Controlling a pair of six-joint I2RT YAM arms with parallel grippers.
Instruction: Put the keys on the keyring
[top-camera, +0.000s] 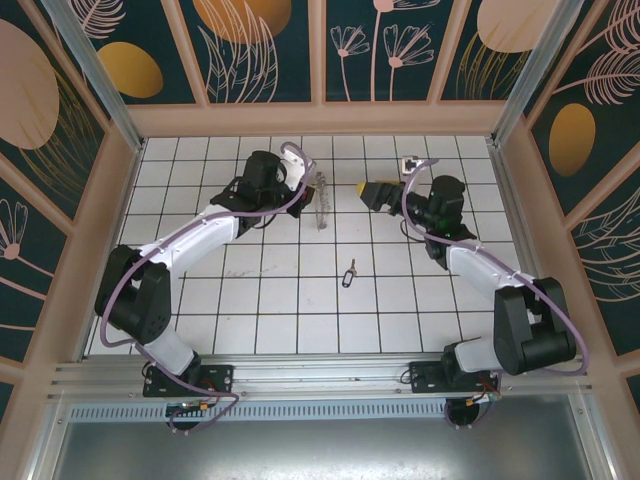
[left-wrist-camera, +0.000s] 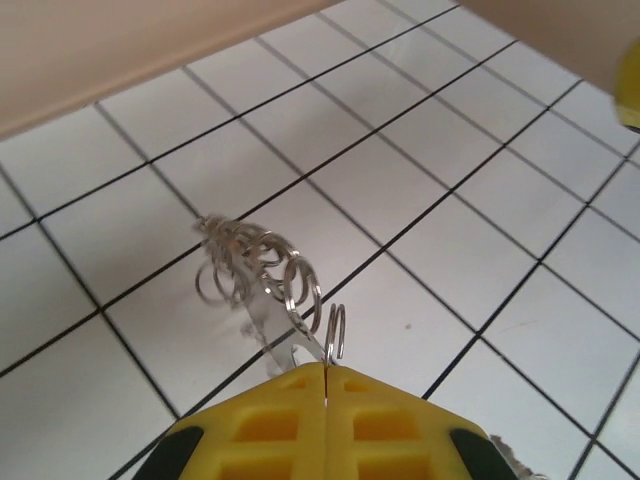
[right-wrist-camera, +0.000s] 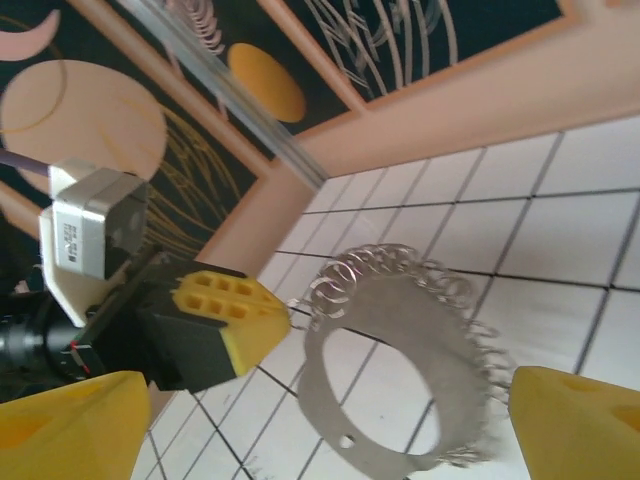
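The keyring (top-camera: 320, 203), a flat metal loop fringed with many small wire rings, hangs edge-on above the floor. My left gripper (top-camera: 303, 181) is shut on one of its small rings. In the left wrist view the yellow fingertips (left-wrist-camera: 300, 400) pinch a ring, with the keyring (left-wrist-camera: 258, 272) trailing ahead. My right gripper (top-camera: 379, 193) is open, about a tile right of the loop and facing it. In the right wrist view the keyring (right-wrist-camera: 400, 300) hangs broadside between my right gripper's (right-wrist-camera: 320, 430) spread fingers, held by the left gripper (right-wrist-camera: 225, 320). The dark key (top-camera: 349, 275) lies on the white tiles, nearer the arm bases.
The back wall (top-camera: 320, 118) stands a few tiles behind both grippers. Side walls (top-camera: 118, 200) close in the tiled floor on the left and right. Open tiles lie around the key and towards the arm bases.
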